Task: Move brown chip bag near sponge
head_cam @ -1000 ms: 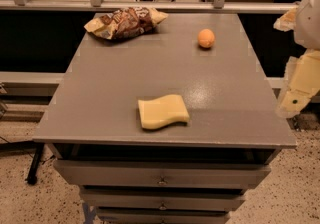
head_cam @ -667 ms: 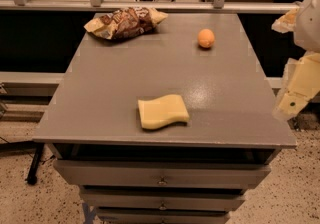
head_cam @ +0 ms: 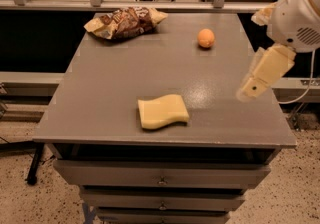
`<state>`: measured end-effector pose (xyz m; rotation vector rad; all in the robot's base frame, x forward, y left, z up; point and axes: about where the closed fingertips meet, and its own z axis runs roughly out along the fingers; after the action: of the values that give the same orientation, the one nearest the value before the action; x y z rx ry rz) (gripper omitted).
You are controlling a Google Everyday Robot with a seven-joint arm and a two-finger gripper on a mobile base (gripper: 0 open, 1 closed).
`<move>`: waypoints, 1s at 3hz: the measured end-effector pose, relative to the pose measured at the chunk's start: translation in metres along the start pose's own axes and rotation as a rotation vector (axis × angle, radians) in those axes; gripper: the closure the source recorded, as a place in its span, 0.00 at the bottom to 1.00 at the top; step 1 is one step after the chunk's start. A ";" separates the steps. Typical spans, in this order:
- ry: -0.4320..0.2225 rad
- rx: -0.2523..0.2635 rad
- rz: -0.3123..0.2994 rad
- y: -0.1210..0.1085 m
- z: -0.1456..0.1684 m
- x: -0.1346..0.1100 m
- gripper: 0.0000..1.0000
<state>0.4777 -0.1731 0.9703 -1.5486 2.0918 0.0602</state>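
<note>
Camera view: gripper hangs over the right edge of the table. It has shifted inward from off the side a second ago. It is fully open; it has no hold on the bag. Bag lies at the back left corner, unmoved, well apart from sponge at front middle. Ball sits back right. Judgement: reach just starting, whole move still to do.

Smooth plastic gripper (at right edge), matt table.
</note>
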 end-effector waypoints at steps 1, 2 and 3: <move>-0.027 0.019 -0.003 -0.010 0.004 -0.010 0.00; -0.027 0.019 -0.003 -0.010 0.004 -0.010 0.00; -0.092 0.015 -0.012 -0.026 0.033 -0.035 0.00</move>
<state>0.5207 -0.1401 0.9641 -1.5209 2.0069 0.1085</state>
